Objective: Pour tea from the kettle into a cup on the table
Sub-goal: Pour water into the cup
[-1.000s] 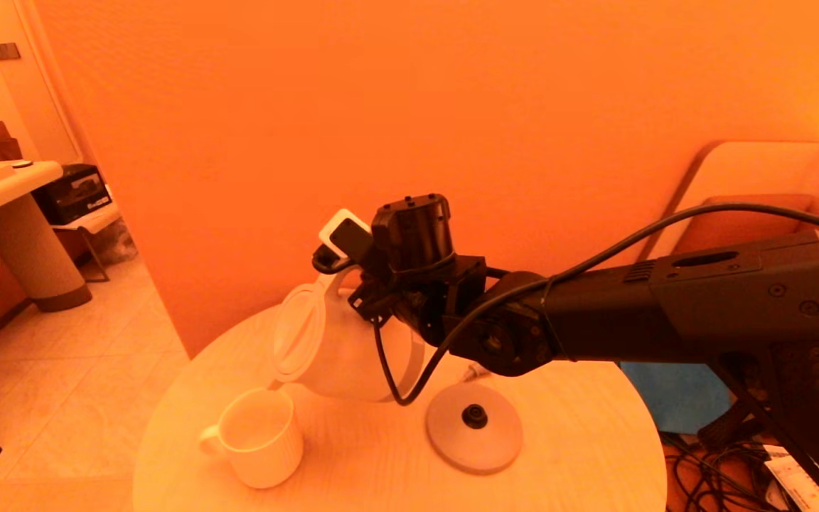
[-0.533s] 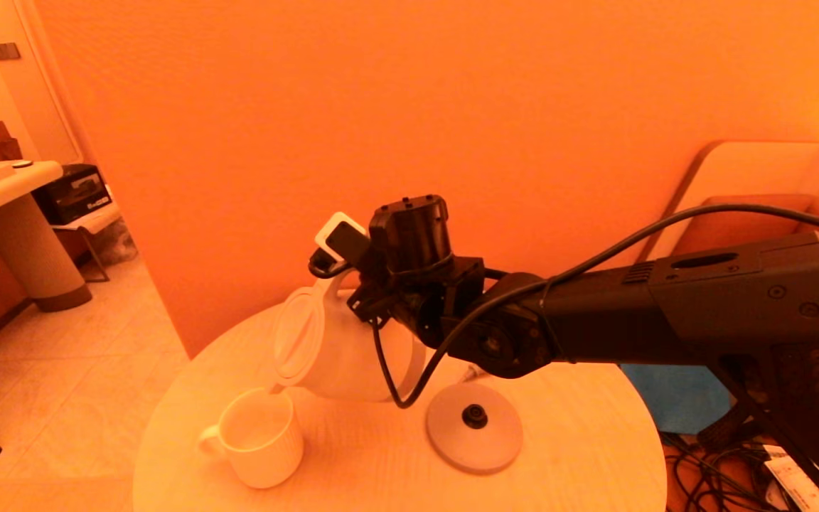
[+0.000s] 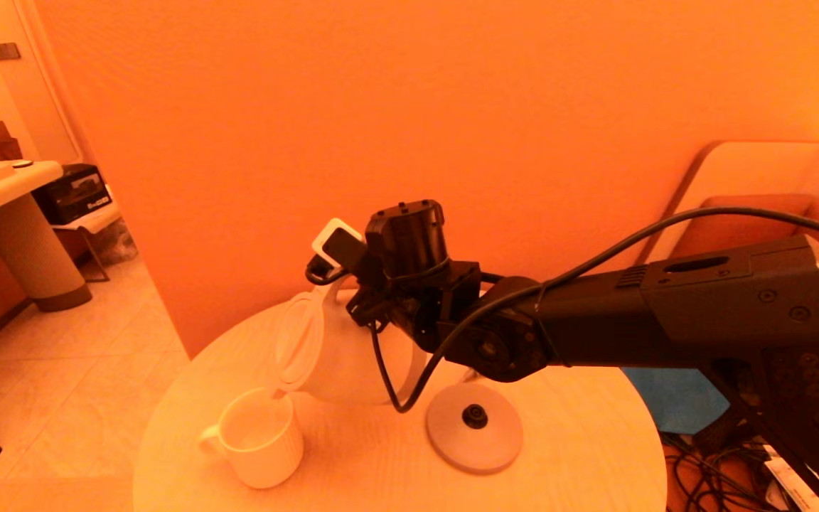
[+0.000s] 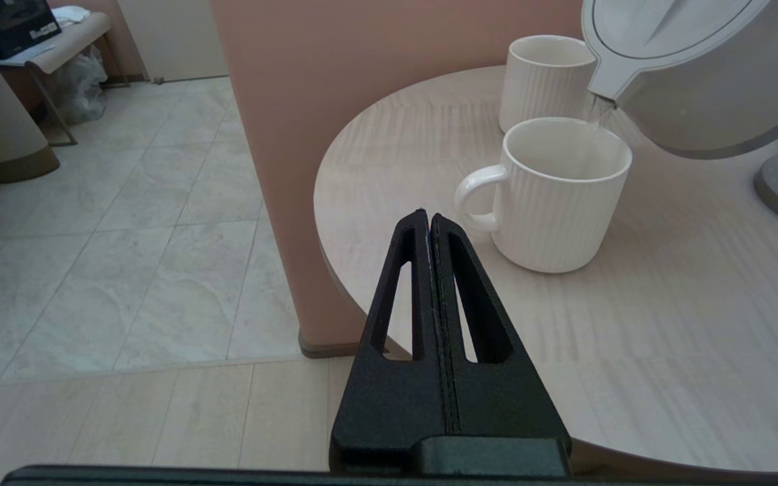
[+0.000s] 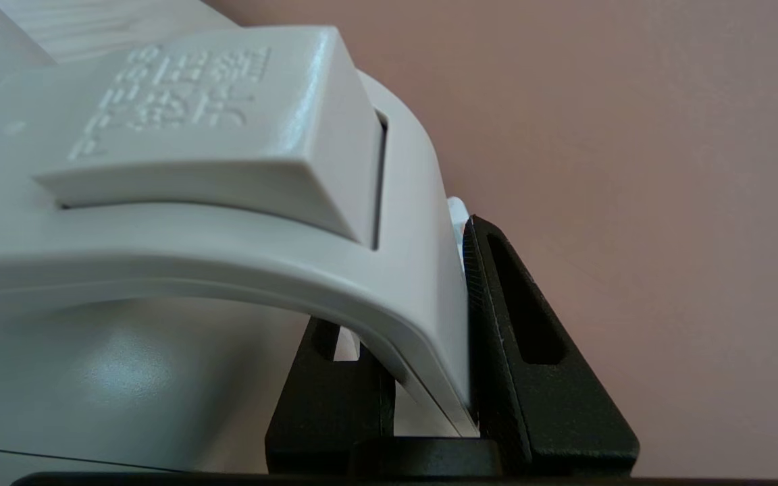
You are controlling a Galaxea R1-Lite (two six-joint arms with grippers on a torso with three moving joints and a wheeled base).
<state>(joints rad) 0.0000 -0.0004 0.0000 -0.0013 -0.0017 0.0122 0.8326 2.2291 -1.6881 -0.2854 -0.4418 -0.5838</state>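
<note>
The round table (image 3: 580, 441) holds everything. Above it, the right gripper (image 5: 429, 378) squeezes the handle of the tipped kettle (image 3: 342, 355), whose spout pours into the mug (image 4: 554, 196). Behind the mug stands the cup (image 4: 541, 77). The left gripper (image 4: 429, 226) waits near the mug, pinched together, holding nothing.

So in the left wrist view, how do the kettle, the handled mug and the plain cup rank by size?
1. Kettle, though cut off by the frame.
2. Mug.
3. Cup, though it stands farther back, so the difference from the mug is unsure.
</note>
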